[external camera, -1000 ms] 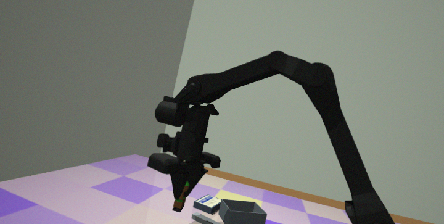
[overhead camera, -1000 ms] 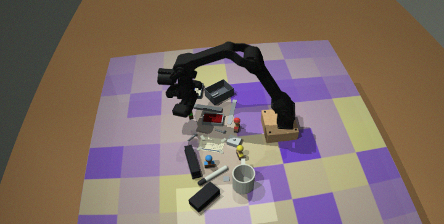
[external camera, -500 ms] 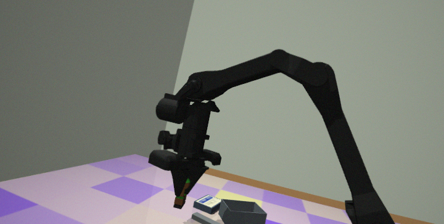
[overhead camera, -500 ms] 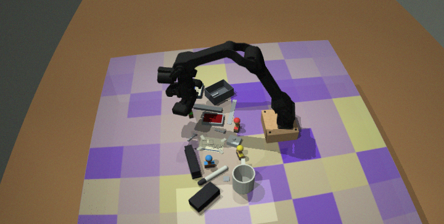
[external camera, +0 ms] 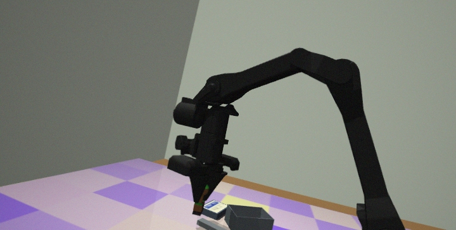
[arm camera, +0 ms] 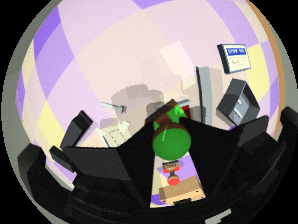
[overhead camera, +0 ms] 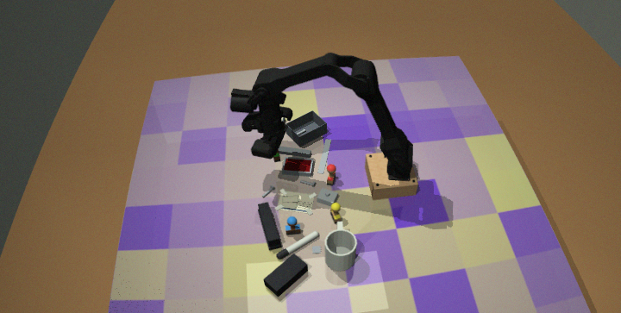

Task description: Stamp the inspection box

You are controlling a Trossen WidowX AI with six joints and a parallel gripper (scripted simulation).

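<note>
My gripper [external camera: 200, 196] [arm camera: 166, 123] is shut on a green-knobbed stamp [overhead camera: 277, 157] [external camera: 198, 208] [arm camera: 171, 144]. The stamp is held above the table, a little tilted in the exterior view, base down. In the top view it shows just left of the far end of the red ink pad [overhead camera: 297, 165] [arm camera: 186, 111], which lies open. The card [overhead camera: 288, 201] [arm camera: 118, 135] lies nearer that camera, in the arm's shadow; any print in its box cannot be made out. A red stamp [overhead camera: 330, 175] [arm camera: 172, 175], a yellow stamp [overhead camera: 335, 212] and a blue stamp [overhead camera: 292, 226] stand around.
A dark open tray [overhead camera: 307, 127] [external camera: 249, 218] and a grey bar [overhead camera: 294, 152] lie behind the pad. A labelled box [external camera: 215, 207] [arm camera: 235, 58] is beyond. A black bar [overhead camera: 269, 226], marker [overhead camera: 299, 244], mug [overhead camera: 340, 252] and black block [overhead camera: 285, 275] lie near the card.
</note>
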